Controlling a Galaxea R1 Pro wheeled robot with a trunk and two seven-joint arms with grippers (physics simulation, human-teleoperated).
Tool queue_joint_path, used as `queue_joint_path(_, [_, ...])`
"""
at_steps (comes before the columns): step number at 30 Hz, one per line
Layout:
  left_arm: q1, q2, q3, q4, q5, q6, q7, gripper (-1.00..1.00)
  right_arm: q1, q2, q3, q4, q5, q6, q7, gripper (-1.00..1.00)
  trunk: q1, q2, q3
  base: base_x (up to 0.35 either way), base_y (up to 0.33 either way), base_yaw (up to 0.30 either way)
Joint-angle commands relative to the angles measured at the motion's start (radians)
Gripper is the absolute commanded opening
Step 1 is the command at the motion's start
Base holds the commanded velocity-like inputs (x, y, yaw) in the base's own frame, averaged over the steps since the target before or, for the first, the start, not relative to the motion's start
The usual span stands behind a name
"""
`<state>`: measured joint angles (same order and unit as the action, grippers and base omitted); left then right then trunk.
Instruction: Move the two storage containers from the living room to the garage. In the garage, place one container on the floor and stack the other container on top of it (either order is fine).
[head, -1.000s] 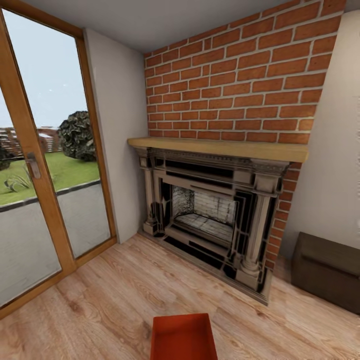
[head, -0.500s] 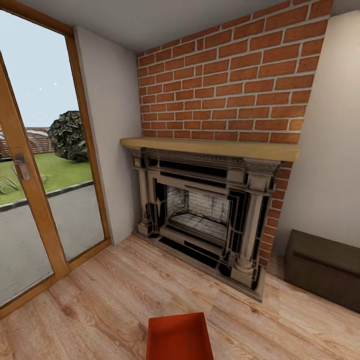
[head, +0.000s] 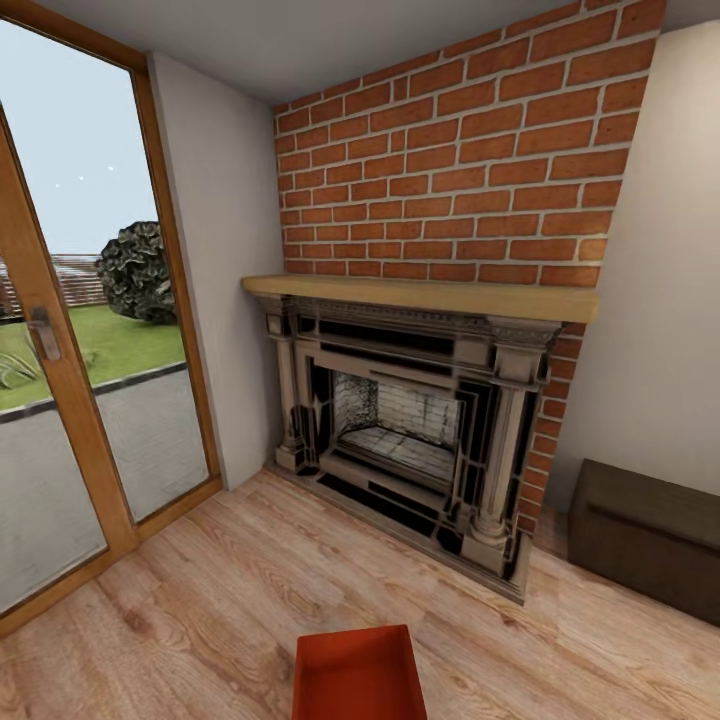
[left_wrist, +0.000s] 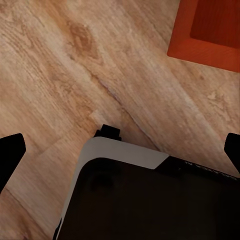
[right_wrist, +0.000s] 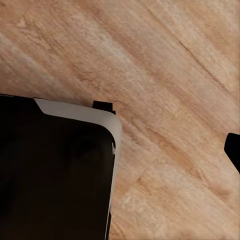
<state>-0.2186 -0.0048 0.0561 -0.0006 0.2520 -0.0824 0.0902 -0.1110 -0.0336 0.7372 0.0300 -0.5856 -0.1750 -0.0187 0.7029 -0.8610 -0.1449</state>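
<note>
In living room, facing red brick fireplace (head: 425, 440) w/ pale wood mantel shelf (head: 420, 296) across it. Brick chimney breast (head: 470, 160) rising to ceiling. Glass patio door w/ wood frame (head: 60, 400) on left side of head view, metal handle (head: 42, 333) on frame, lawn and a dark bush (head: 135, 272) beyond glass. End of a dark low cabinet (head: 645, 540) at right, against pale wall, just beside fireplace. Light wood plank flooring (head: 200, 600) throughout.

One orange-red storage container (head: 358, 672) on planks at bottom centre of head view, open top up, cut off by lower edge, well apart from fireplace hearth. Corner of same box also in left wrist view (left_wrist: 207, 32), flat on planks, near robot's dark base w/ pale trim (left_wrist: 145, 195).

Left gripper (left_wrist: 120, 150): black fingertips (left_wrist: 11, 157) at opposite picture edges, spread wide, nothing between them but flooring and base. Released, not touching box.

Right gripper (right_wrist: 150, 155): one black fingertip (right_wrist: 233, 150) at picture edge, other out of frame; can't tell whether released or clenched. Below it, planks and base corner (right_wrist: 75, 165).
</note>
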Motion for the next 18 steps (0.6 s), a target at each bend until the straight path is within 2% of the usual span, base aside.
queue_joint_path(1, [-0.001,-0.001,0.005,0.001,0.001,-0.003,0.002,1.00,-0.001,0.001,0.008,0.002,-0.005,-0.003,0.000,1.00,0.000,-0.001,-0.001,0.000,-0.010,0.000])
queue_joint_path(11, [-0.001,-0.003,0.005,0.001,0.002,-0.003,0.003,1.00,-0.001,0.000,0.008,0.002,-0.005,0.000,-0.002,1.00,0.000,-0.001,-0.001,0.000,-0.161,0.000])
queue_joint_path(18, [-0.001,-0.002,0.005,0.001,0.002,-0.004,0.003,1.00,-0.001,0.000,0.008,0.002,-0.006,0.000,-0.003,1.00,0.000,-0.001,-0.001,0.000,-0.044,0.000])
